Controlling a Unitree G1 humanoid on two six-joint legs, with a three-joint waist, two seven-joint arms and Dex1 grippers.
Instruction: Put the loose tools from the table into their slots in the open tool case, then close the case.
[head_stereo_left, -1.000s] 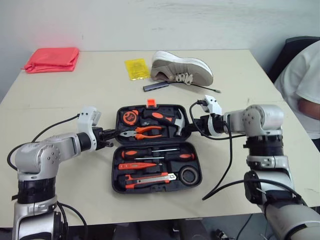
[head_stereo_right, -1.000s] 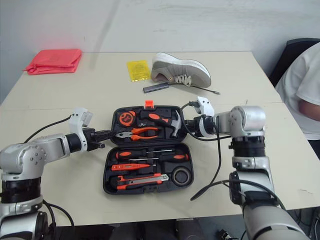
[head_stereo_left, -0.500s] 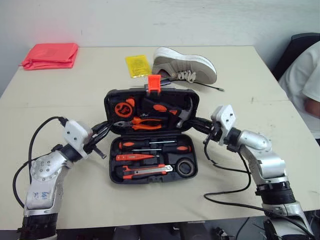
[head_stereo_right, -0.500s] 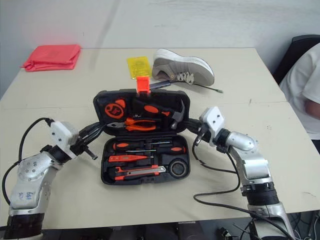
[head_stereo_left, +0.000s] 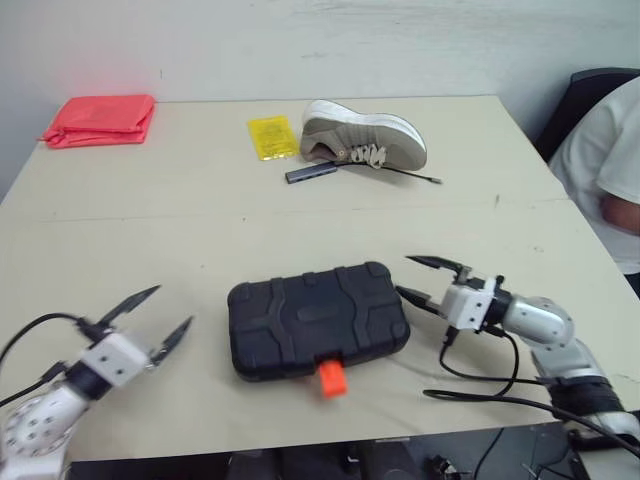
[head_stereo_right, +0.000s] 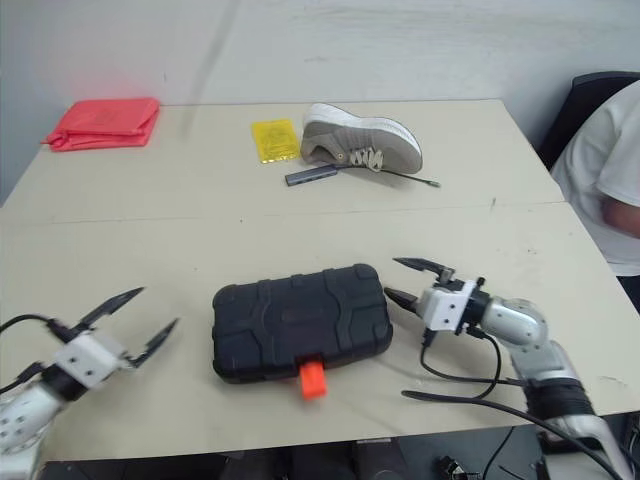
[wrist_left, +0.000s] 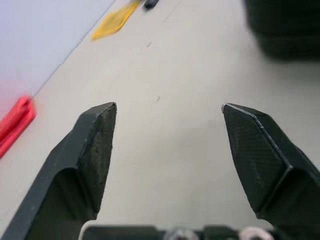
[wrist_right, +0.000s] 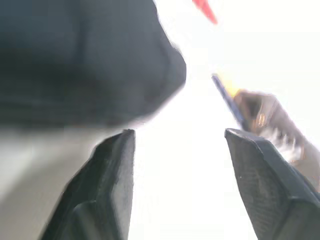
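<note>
Both grippers sit low over the table (head_stereo_left: 200, 220) with their fingers spread apart and nothing held between them. I see the left gripper (head_stereo_left: 172, 306) in the lower left of the head view, pointing toward the tool case (head_stereo_left: 318, 318) and well clear of it. The right gripper (head_stereo_left: 405, 276) is right of centre, its 2 black tips just beside the case's right end; I cannot tell whether the lower tip touches it. The case lies shut and flat at lower centre, its orange latch (head_stereo_left: 331, 379) sticking out from the near edge. A black cable (head_stereo_left: 480, 390) trails across the table in the lower right.

In the upper centre I make out a grey sneaker (head_stereo_left: 365, 135), with a yellow packet (head_stereo_left: 272, 137) just to its left and a slim dark bar (head_stereo_left: 312, 172) just below it. A folded red cloth (head_stereo_left: 100, 118) sits in the upper left. At the right edge, a person in a white top (head_stereo_left: 612, 165) is seated beside the table.
</note>
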